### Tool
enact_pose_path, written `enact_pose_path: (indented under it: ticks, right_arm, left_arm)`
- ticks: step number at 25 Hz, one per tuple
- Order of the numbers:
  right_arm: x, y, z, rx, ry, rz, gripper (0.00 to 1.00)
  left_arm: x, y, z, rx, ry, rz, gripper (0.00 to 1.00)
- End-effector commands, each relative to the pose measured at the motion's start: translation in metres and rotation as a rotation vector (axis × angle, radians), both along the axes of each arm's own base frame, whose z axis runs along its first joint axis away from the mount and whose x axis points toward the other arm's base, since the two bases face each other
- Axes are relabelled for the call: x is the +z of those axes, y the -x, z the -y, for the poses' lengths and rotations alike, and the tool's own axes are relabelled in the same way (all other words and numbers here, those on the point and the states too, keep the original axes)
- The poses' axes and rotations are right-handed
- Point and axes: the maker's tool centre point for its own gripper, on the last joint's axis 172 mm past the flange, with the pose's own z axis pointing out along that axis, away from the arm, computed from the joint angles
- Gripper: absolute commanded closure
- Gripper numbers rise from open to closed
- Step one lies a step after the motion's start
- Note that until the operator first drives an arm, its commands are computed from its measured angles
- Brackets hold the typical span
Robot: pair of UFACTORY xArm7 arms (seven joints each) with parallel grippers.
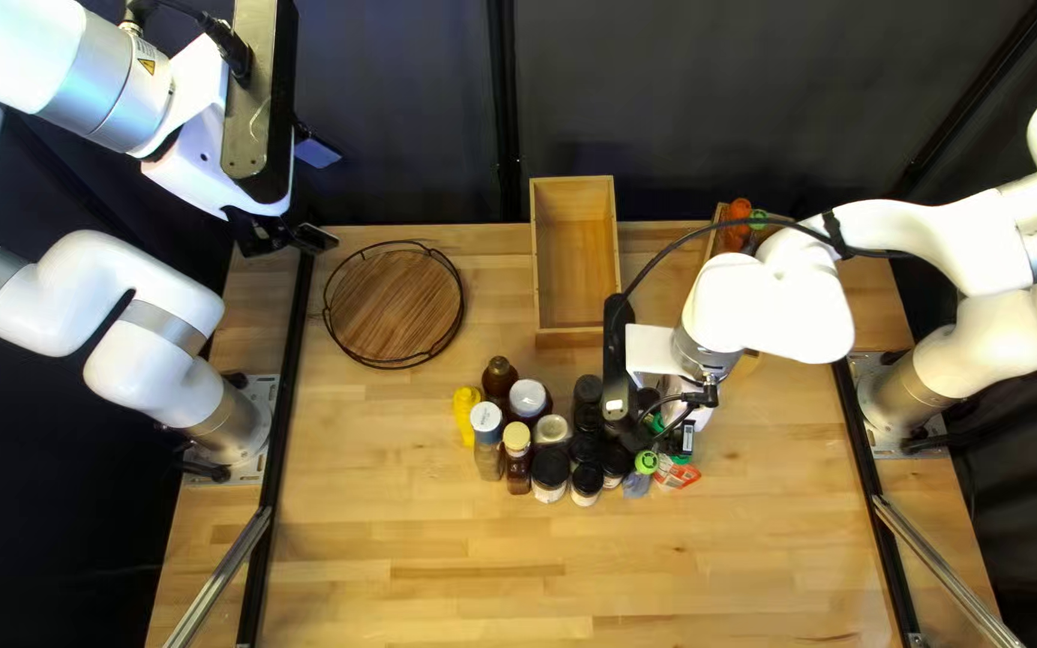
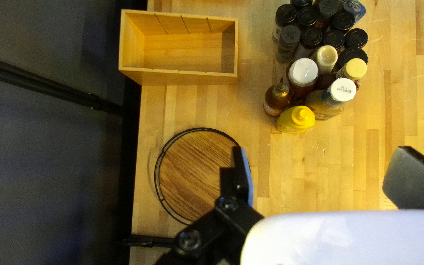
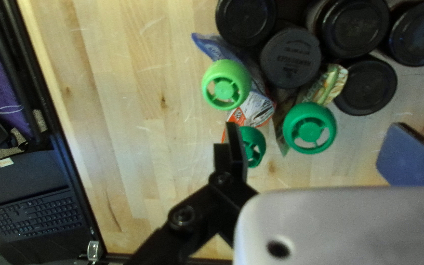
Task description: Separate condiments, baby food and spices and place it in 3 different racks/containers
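My left gripper (image 1: 321, 196) is raised at the table's far left corner; in the left wrist view my left gripper (image 2: 325, 176) stands open and empty above the round wooden tray (image 2: 187, 167). My right gripper (image 1: 669, 420) hangs over the right end of the bottle cluster. Seen from its wrist, my right gripper (image 3: 322, 152) is open, a green-capped pouch (image 3: 310, 128) ahead between its fingers and another green cap (image 3: 254, 146) partly behind one finger. A lime-capped pouch (image 3: 225, 84) lies beside black-lidded jars (image 3: 290, 58). The yellow mustard bottle (image 2: 296, 119) stands among sauce bottles (image 2: 304, 73).
An empty wooden box (image 1: 576, 264) stands at the table's far edge, right of the round tray (image 1: 393, 306). Another wooden container (image 1: 720, 216), holding orange- and green-capped items (image 1: 737, 210), is partly hidden under my right arm.
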Motion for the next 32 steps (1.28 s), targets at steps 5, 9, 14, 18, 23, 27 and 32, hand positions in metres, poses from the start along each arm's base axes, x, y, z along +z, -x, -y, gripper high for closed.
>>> enact_pose_path:
  ticks: [5, 9, 14, 18, 23, 27, 32]
  right_arm:
    - [0.011, 0.0, 0.002, -0.003, 0.01, 0.004, 1.0]
    - [0.036, 0.002, 0.011, 0.001, 0.018, 0.015, 1.0]
    - [0.077, 0.014, 0.036, -0.008, 0.033, 0.034, 1.0]
    - [0.104, 0.033, 0.068, -0.04, 0.058, 0.042, 1.0]
    - [0.122, 0.061, 0.113, -0.097, 0.093, 0.041, 1.0]
    - [0.129, 0.087, 0.15, -0.158, 0.127, 0.026, 1.0]
    - [0.122, 0.111, 0.182, -0.22, 0.148, 0.014, 1.0]
  left_arm:
    - [0.0, 0.0, 0.0, 0.0, 0.0, 0.0, 0.0]
    - [0.0, 0.0, 0.0, 0.0, 0.0, 0.0, 0.0]
    - [0.0, 0.0, 0.0, 0.0, 0.0, 0.0, 0.0]
    - [0.0, 0.0, 0.0, 0.0, 0.0, 0.0, 0.0]
    - [0.0, 0.0, 0.0, 0.0, 0.0, 0.0, 0.0]
    - [0.0, 0.0, 0.0, 0.0, 0.0, 0.0, 0.0]
    - [0.0, 0.0, 0.0, 0.0, 0.0, 0.0, 0.0]
